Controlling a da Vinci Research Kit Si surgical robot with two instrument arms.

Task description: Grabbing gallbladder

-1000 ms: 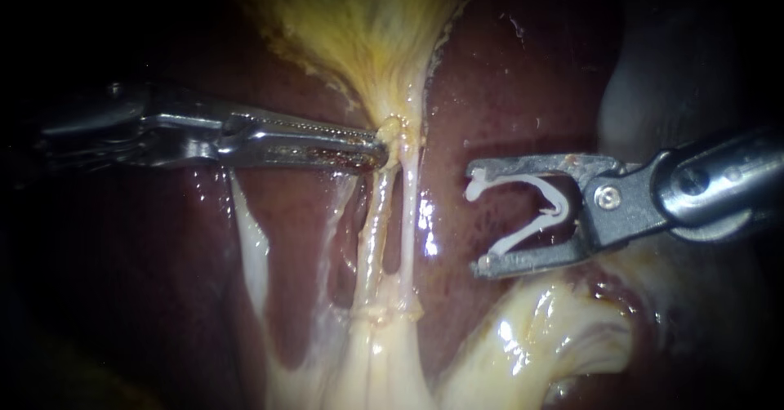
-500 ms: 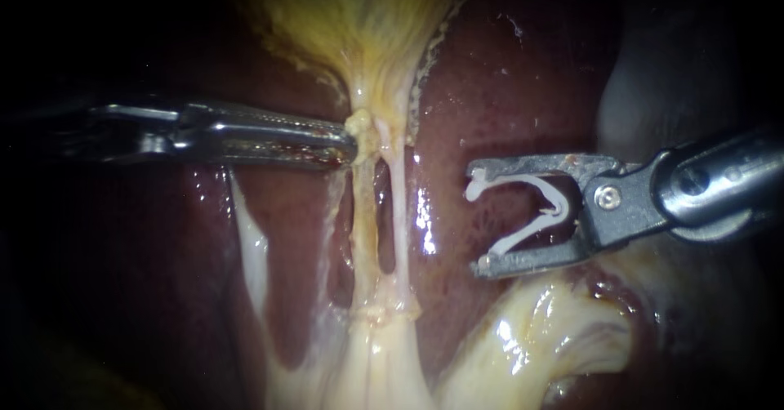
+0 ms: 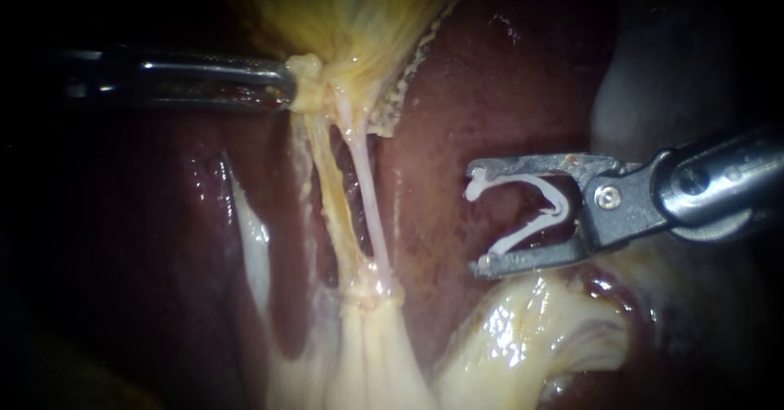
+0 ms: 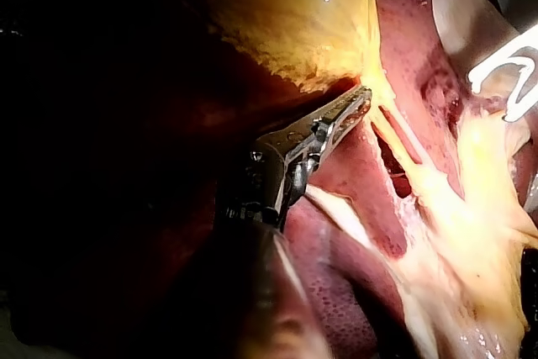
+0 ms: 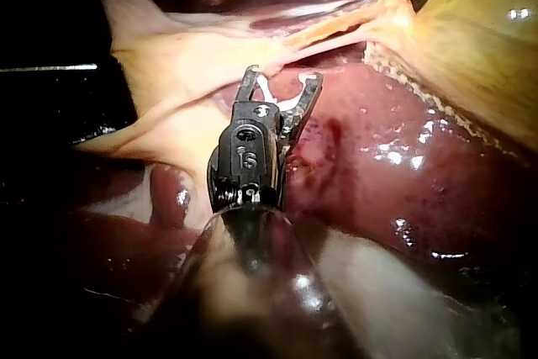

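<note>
While the dark liver (image 3: 506, 91) is filling the frame, the gallbladder (image 3: 359, 10) is lying at its upper middle. It is looking soft, thin-walled and slick, so I am judging its narrow neck the safest hold. My left instrument (image 3: 286, 83), entering from the upper left, is pinching that neck, jaws pressed onto it. My right instrument (image 3: 478, 218), at centre right, is carrying a white clip (image 3: 531, 210), spread jaws touching both its sides.
</note>
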